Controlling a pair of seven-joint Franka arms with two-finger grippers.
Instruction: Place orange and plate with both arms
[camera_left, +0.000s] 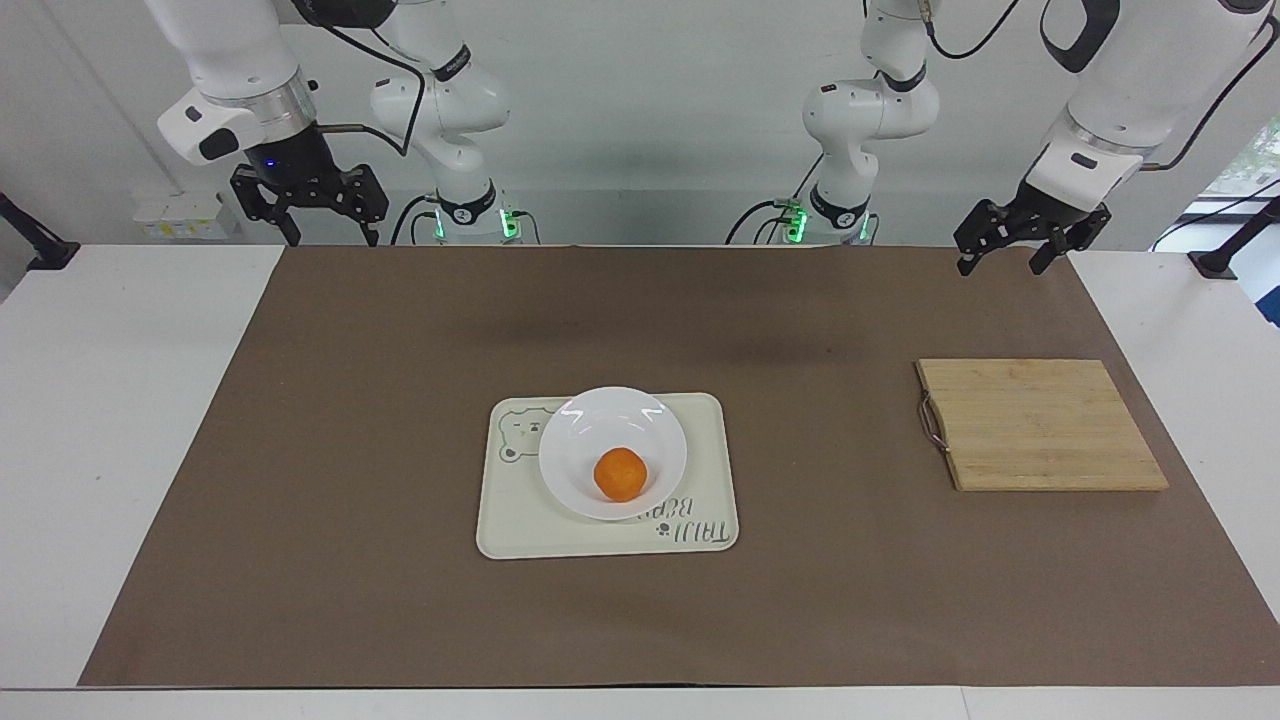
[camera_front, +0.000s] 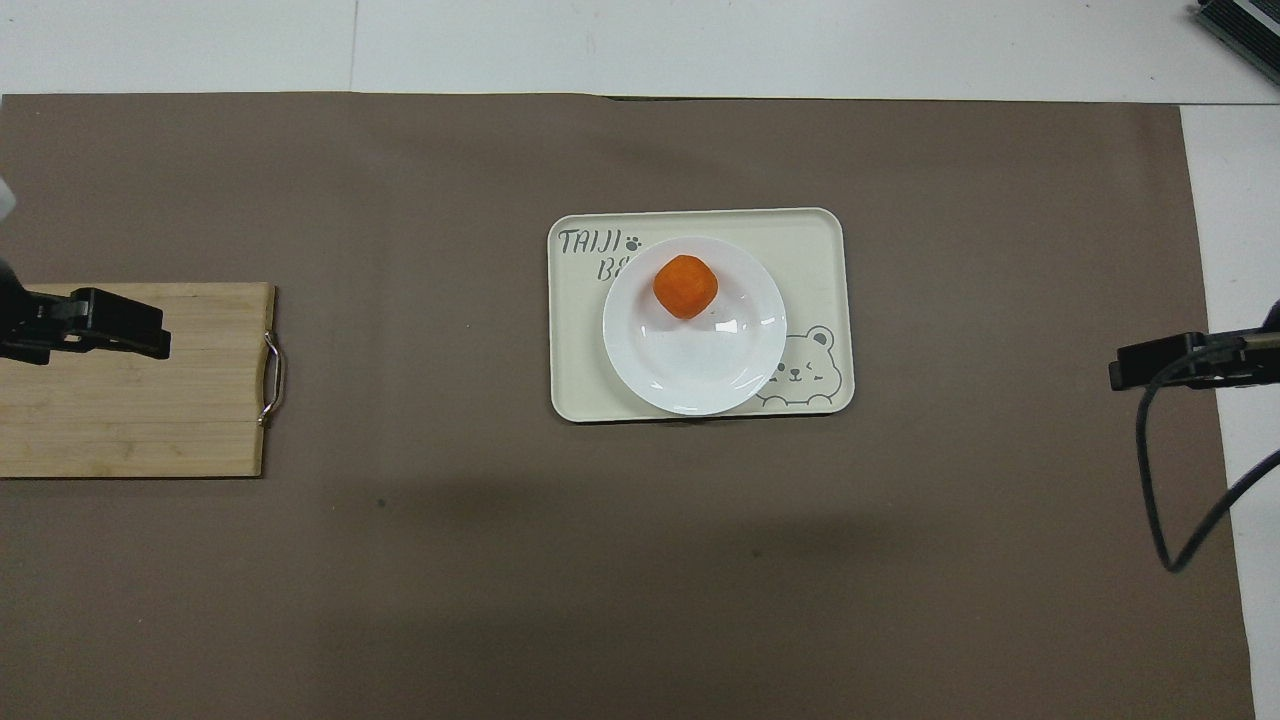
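Observation:
The orange (camera_left: 620, 473) (camera_front: 685, 287) lies in the white plate (camera_left: 600, 425) (camera_front: 700, 370), on the part of it farther from the robots. The plate sits on a cream tray with a bear drawing (camera_left: 515, 520) (camera_front: 820, 240) in the middle of the brown mat. My right gripper (camera_left: 332, 236) (camera_front: 1135, 368) is open and empty, raised over the right arm's end of the mat. My left gripper (camera_left: 1000, 266) (camera_front: 150, 335) is open and empty, raised over the left arm's end, by the cutting board.
A wooden cutting board (camera_left: 1040, 425) (camera_front: 150, 420) with a metal handle lies at the left arm's end of the mat. The brown mat (camera_left: 350, 450) covers most of the white table. A black cable (camera_front: 1150, 470) hangs from the right arm.

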